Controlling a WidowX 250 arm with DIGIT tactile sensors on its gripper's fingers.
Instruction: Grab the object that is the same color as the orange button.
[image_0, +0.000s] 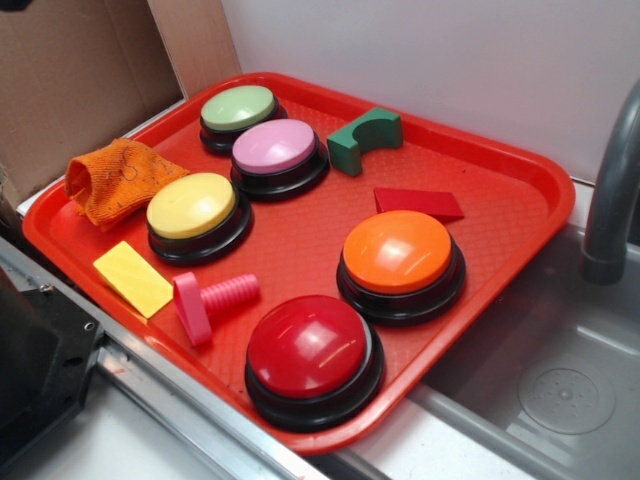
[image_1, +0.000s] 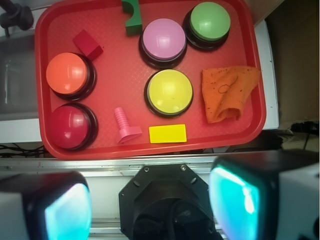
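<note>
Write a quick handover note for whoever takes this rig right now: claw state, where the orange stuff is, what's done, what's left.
Claw: open, empty, well above the near edge of the red tray, touching nothing.
Orange rag: crumpled at the tray's edge beside the yellow button, with the flat yellow block close by. It lies partly over the rim in the exterior view.
Orange button: on the far side of the tray from the rag, next to the red button.
Done: nothing yet; the rag is untouched.
Left: move over the rag, descend, close on it, lift. Don't mistake the yellow block for it.
</note>
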